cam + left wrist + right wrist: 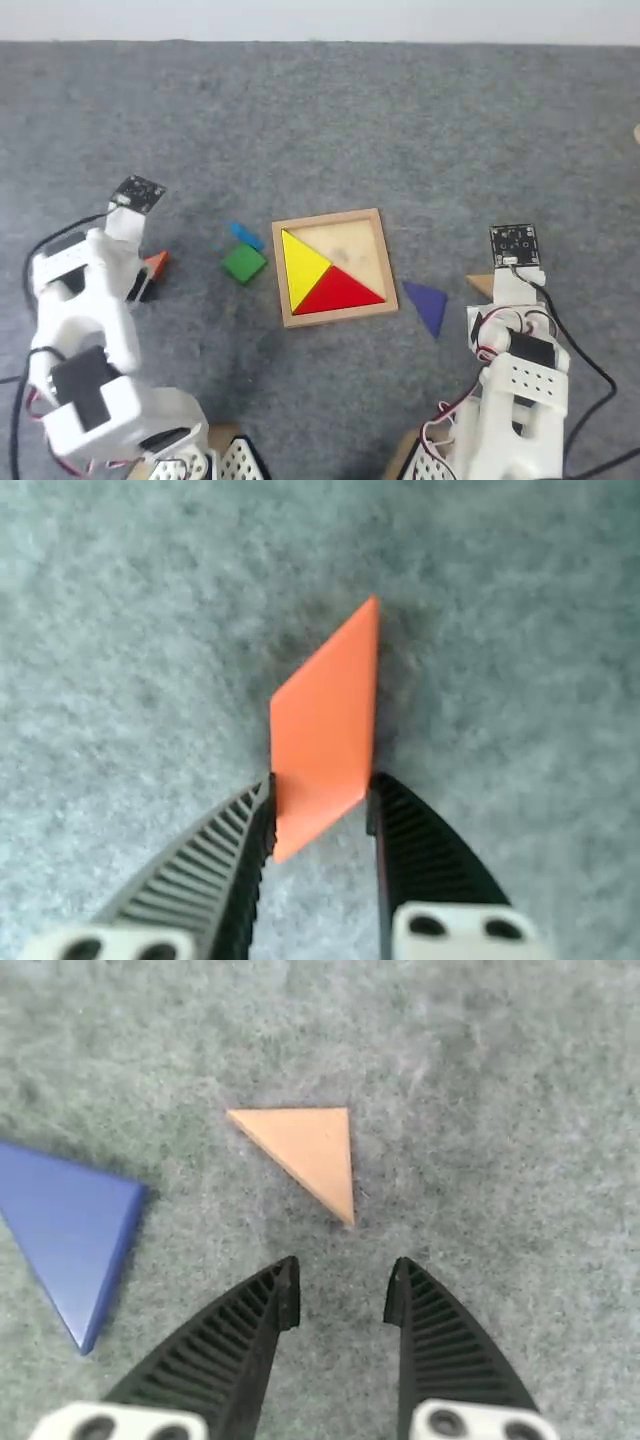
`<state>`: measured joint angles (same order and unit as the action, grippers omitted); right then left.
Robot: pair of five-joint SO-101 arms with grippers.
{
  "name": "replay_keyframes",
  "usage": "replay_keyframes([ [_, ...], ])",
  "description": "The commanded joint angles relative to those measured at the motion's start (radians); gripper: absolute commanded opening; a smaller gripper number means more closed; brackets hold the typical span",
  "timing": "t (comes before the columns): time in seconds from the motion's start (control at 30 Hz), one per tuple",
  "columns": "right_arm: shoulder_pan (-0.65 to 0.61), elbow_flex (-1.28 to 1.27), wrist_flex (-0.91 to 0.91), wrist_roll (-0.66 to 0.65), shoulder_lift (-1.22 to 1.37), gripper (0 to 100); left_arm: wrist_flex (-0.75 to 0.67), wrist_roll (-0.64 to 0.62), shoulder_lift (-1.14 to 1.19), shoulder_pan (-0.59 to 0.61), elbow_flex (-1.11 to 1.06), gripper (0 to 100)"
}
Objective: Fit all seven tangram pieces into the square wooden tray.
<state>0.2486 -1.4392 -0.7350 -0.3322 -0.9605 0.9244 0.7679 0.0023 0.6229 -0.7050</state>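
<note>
The square wooden tray (378, 235) lies mid-table, holding a yellow triangle (302, 267) and a red triangle (338, 291). An orange parallelogram (325, 730) sits between my left gripper's (320, 805) fingers, which press on both its sides just above the carpet; in the high view this orange piece (156, 263) is at the left arm's tip. My right gripper (342, 1295) stands open over bare carpet, just short of a tan triangle (305, 1155) (481, 285). A blue triangle (65, 1225) (427, 305) lies beside it, between the tray and the right arm.
A green square (244, 263) and a small light-blue piece (246, 236) lie just left of the tray. Grey carpet covers the whole table, with open room behind the tray.
</note>
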Motion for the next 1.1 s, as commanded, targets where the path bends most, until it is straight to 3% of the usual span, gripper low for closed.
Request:
replay_keyframes([
  [0.0,-0.012,0.005,0.022,0.003,-0.025,15.5,-0.018,-0.155,-0.003,-0.020,0.085,19],
  [0.13,-0.012,0.005,0.022,0.003,-0.025,15.5,-0.021,-0.181,-0.002,-0.020,0.088,23],
  [0.73,-0.012,0.005,0.021,0.002,-0.025,15.5,-0.081,-0.242,0.081,-0.032,0.099,23],
  [0.97,-0.012,0.005,0.019,0.002,-0.025,15.5,0.044,-0.236,0.241,-0.035,0.275,23],
  [1.07,-0.012,0.005,0.019,0.002,-0.025,15.5,0.092,-0.193,0.282,-0.035,0.318,14],
])
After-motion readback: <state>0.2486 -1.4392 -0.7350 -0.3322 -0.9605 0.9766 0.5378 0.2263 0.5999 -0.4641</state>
